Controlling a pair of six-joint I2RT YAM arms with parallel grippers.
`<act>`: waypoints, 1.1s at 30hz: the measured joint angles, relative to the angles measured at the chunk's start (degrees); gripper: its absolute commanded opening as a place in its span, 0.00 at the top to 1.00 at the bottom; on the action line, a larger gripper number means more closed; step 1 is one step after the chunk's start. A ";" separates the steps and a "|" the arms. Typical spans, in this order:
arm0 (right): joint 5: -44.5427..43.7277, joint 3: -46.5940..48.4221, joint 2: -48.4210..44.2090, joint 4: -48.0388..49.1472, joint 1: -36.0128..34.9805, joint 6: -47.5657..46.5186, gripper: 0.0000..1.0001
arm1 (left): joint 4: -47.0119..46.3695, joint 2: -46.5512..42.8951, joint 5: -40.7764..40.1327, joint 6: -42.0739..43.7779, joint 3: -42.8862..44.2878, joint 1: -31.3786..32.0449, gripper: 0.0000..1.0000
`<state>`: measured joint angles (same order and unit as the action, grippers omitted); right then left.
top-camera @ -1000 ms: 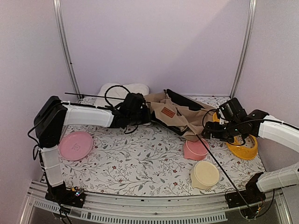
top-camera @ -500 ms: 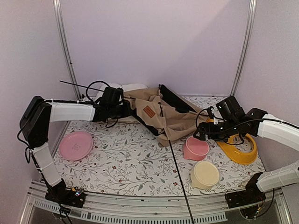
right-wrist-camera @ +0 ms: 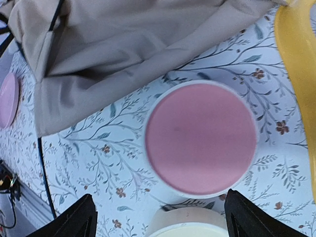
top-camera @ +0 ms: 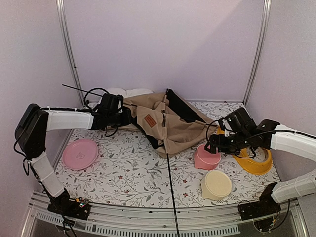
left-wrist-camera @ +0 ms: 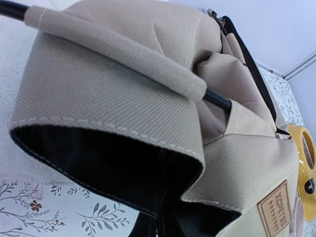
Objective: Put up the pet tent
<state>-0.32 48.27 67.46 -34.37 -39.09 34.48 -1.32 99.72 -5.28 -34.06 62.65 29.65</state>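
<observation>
The jaws of the left gripper [top-camera: 117,112] are closed on the left edge of the pet tent [top-camera: 175,126]. Those of the right gripper [top-camera: 212,144] stand wide with nothing between them: in the right wrist view we see its two fingertips [right-wrist-camera: 79,219] at the bottom corners of the frame, above the pink bowl [right-wrist-camera: 200,136]. We count one tent, lying collapsed and crumpled in the centre of the top view, toward the back of the floral table [top-camera: 133,168]. It has one brown label patch [top-camera: 149,120]. We make out two thin black poles: one [top-camera: 79,90] sticks out toward the upper left past the left gripper, the other [top-camera: 172,197] runs from the tent's lower edge down to the bottom of the frame. There are three dishes: one pink plate [top-camera: 80,153] at the left, the pink bowl at centre right, and one cream bowl [top-camera: 216,184] just below it; there is also one yellow open frame partly under the right arm. One white cushion [top-camera: 133,92] shows behind the tent.
</observation>
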 measured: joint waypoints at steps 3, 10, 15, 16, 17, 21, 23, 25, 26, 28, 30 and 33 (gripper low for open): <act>0.70 0.11 0.11 0.74 -6.99 0.31 0.11 | -0.09 0.00 0.81 0.02 -0.09 -0.07 1.00; 3.80 0.09 0.59 3.17 -23.37 4.11 0.15 | -0.15 0.00 1.95 0.24 -0.44 -0.11 1.00; 5.66 -0.02 4.76 6.67 -33.03 7.82 0.21 | -0.26 0.02 2.36 0.55 -0.44 -0.11 1.00; 6.10 -0.22 5.62 7.34 -34.49 8.61 0.22 | -0.33 0.04 2.45 0.63 -0.44 -0.11 1.00; 6.43 -0.48 6.19 7.89 -35.47 9.22 0.24 | -0.39 0.07 2.54 0.68 -0.44 -0.11 1.00; 7.30 -2.19 8.24 10.36 -38.95 11.96 0.29 | -0.50 0.11 2.89 1.07 -0.35 -0.13 1.00; 7.69 -2.86 9.09 11.21 -40.52 13.27 0.30 | -0.52 0.15 2.97 1.14 -0.33 -0.15 1.00; 8.04 -3.48 9.60 12.02 -42.34 14.49 0.30 | -0.50 0.28 3.10 1.27 -0.17 -0.15 1.00; 8.20 -3.67 9.73 12.35 -43.01 14.95 0.30 | -0.50 0.37 3.13 1.31 -0.11 -0.15 1.00; 8.41 -3.96 10.12 13.00 -45.09 16.11 0.31 | -0.48 0.52 3.13 1.49 0.15 -0.15 1.00; 8.59 -4.07 10.67 13.75 -47.01 17.29 0.33 | -0.48 0.83 3.13 1.57 0.55 -0.15 1.00; 8.66 -4.37 11.39 15.12 -49.05 18.69 0.35 | -0.46 1.51 3.13 1.77 1.42 -0.17 1.00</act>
<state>8.34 43.90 78.85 -19.25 -88.14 53.17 -1.78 101.23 -2.15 -32.29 64.07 29.47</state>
